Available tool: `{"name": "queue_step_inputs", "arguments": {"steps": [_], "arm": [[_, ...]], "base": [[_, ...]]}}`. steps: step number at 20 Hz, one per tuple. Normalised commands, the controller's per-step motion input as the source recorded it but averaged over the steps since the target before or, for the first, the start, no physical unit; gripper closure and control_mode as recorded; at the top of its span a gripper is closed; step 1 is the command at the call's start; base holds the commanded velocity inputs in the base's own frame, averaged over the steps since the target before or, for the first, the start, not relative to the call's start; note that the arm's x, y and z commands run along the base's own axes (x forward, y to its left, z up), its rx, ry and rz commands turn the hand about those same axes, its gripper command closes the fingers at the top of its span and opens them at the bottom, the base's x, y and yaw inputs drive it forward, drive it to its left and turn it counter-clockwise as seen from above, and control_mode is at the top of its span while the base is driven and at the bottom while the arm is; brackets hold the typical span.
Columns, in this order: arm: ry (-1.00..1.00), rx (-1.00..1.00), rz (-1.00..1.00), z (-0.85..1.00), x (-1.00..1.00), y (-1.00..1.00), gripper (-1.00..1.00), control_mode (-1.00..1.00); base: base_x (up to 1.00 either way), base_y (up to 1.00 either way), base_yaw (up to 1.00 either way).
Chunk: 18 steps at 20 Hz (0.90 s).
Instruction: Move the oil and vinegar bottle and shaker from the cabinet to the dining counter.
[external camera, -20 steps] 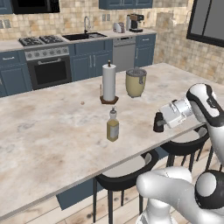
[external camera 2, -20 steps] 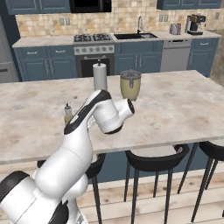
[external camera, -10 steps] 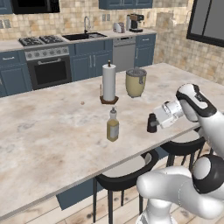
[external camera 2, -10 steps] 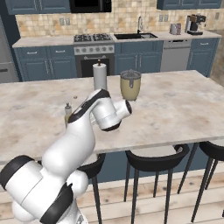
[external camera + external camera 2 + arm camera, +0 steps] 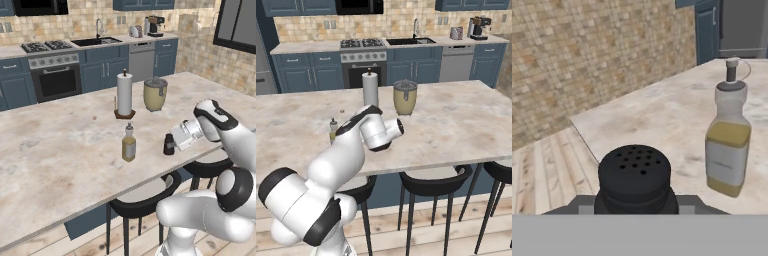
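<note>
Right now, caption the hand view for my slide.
Gripper holds the black perforated shaker over the beige marbled counter, beside the yellow-oil bottle.

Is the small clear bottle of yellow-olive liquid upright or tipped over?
Upright: the clear yellow-olive bottle stands on its base on the beige marbled counter, stopper up.

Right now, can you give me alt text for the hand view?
A black shaker sits close between the gripper tips. Beyond it an oil bottle stands upright on the beige counter.
</note>
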Motion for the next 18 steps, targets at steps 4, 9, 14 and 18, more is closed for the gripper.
{"name": "queue_step_inputs", "arguments": {"steps": [4, 9, 14, 18], "arm": [[-0.02, 0.00, 0.00, -0.23, 0.13, 0.04, 1.00, -1.00], [-0.06, 0.00, 0.00, -0.17, 0.19, 0.03, 1.00, -1.00], [-0.10, 0.00, 0.00, -0.10, 0.15, 0.05, 1.00, -1.00], [-0.10, 0.00, 0.00, -0.09, 0.10, 0.09, 1.00, -1.00]], "base": [[0.00, 0.00, 0.00], [0.00, 0.00, 0.00], [0.00, 0.00, 0.00], [0.00, 0.00, 0.00]]}}
